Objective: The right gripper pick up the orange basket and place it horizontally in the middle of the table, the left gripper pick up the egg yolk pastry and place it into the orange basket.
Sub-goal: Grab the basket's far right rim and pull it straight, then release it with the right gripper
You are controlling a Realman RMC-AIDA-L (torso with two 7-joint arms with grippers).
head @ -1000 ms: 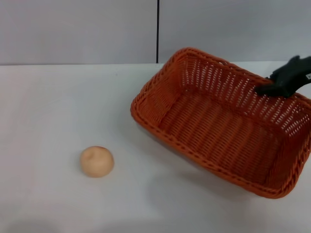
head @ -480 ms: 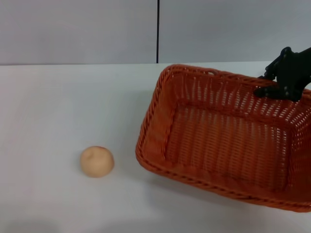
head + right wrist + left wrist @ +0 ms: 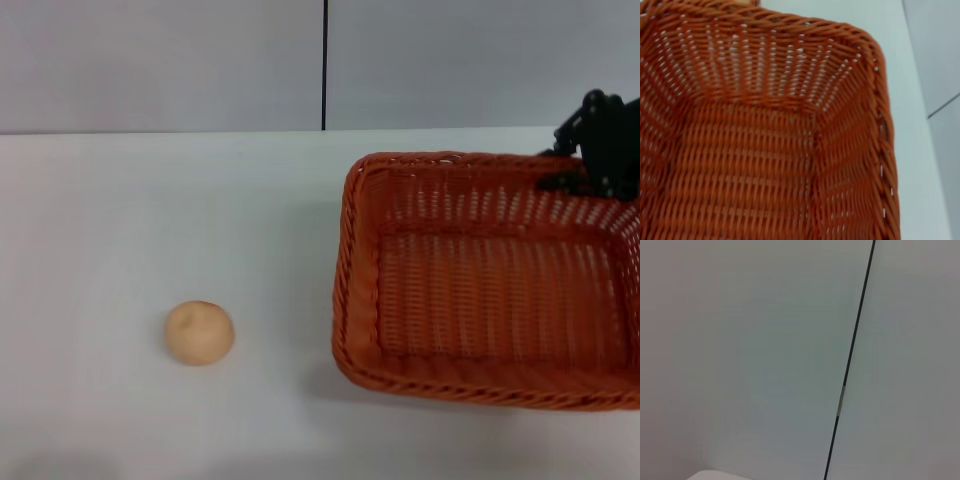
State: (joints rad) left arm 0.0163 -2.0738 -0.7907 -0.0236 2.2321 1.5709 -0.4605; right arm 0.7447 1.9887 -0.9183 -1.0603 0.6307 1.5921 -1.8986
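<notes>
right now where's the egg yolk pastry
In the head view the egg yolk pastry sits alone on the table, on the robot's left, apart from the orange basket.

The orange basket [image 3: 490, 280] is being cut off by the head view's right edge, so its right end wall is only partly being shown. In the right wrist view only two inner corners, parts of the walls and part of the floor of the basket [image 3: 765, 130] are being shown; the remainder is being cropped on three sides. The right gripper [image 3: 585, 165] is being cropped at the right edge at the basket's far rim; its arm is out of frame, and the rim is being pinched. The left gripper is not being shown in any view. The table [image 3: 715, 475] is being reduced to a sliver in the left wrist view.
</notes>
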